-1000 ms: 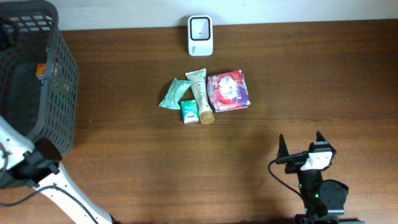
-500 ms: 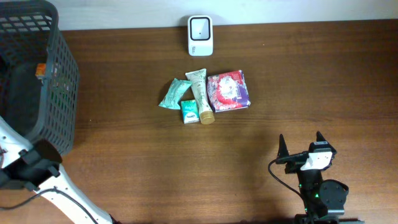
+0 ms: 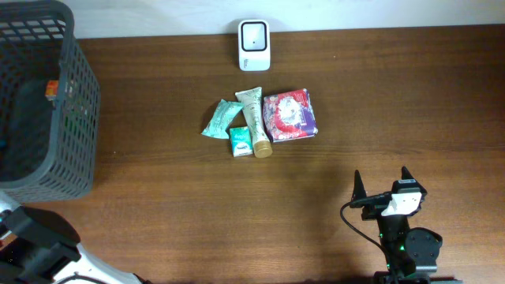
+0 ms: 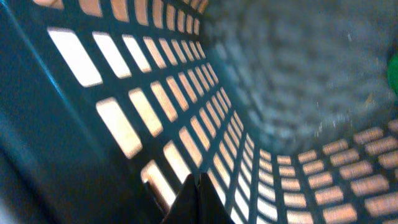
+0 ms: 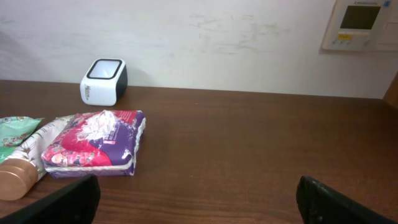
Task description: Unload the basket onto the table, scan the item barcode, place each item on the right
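Note:
Four items lie clustered mid-table: a teal packet (image 3: 221, 118), a cream tube with a gold cap (image 3: 254, 118), a small green box (image 3: 241, 142) and a red-and-purple pack (image 3: 289, 116). The white barcode scanner (image 3: 254, 45) stands at the far edge behind them. In the right wrist view the pack (image 5: 93, 143) and scanner (image 5: 104, 81) are ahead to the left. My right gripper (image 3: 381, 175) rests near the front right, open and empty, far from the items. My left gripper (image 4: 199, 180) is shut on nothing, its tips facing the basket's lattice wall (image 4: 155, 106).
A dark plastic basket (image 3: 79, 102) stands at the far left with a small orange thing (image 3: 52, 89) inside. My left arm (image 3: 39, 244) sits at the front left corner beside it. A wall panel (image 5: 360, 23) hangs behind the table.
My left arm has pulled back toward the front left corner, away from the basket's side. The right arm and the items have not moved.

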Action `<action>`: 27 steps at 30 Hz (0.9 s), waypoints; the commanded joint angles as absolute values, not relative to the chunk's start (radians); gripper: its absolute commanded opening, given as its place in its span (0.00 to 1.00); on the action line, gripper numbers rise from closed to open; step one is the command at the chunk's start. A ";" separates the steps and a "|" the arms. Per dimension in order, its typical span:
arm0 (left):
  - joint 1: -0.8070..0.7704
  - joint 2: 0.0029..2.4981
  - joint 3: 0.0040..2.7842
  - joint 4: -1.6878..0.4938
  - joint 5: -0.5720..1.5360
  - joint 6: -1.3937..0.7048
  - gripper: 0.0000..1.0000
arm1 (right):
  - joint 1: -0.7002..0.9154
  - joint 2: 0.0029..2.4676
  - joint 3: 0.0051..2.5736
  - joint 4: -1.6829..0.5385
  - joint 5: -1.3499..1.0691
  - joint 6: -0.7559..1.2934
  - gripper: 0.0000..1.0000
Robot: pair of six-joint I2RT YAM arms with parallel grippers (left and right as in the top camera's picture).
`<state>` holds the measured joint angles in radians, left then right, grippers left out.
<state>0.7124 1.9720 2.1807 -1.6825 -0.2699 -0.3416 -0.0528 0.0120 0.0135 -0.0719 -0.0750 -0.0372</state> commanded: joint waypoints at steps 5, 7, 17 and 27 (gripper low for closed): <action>0.831 1.940 2.040 -1.689 -0.224 -0.378 0.00 | -0.059 0.006 0.006 -0.074 -0.073 -0.041 0.99; 0.842 1.896 2.007 -1.689 -0.224 -0.415 0.00 | -0.059 0.006 0.006 -0.073 -0.073 -0.041 0.99; 0.840 1.752 1.998 -1.482 -0.085 -0.470 0.00 | -0.059 0.006 0.006 -0.074 -0.073 -0.041 0.99; 0.727 1.765 1.998 -0.890 0.292 -0.228 0.34 | -0.059 0.006 0.006 -0.073 -0.073 -0.041 0.99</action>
<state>0.7784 1.7580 1.9923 -0.9607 0.2436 -0.3153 -0.0528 0.0124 0.0135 -0.0723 -0.0750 -0.0376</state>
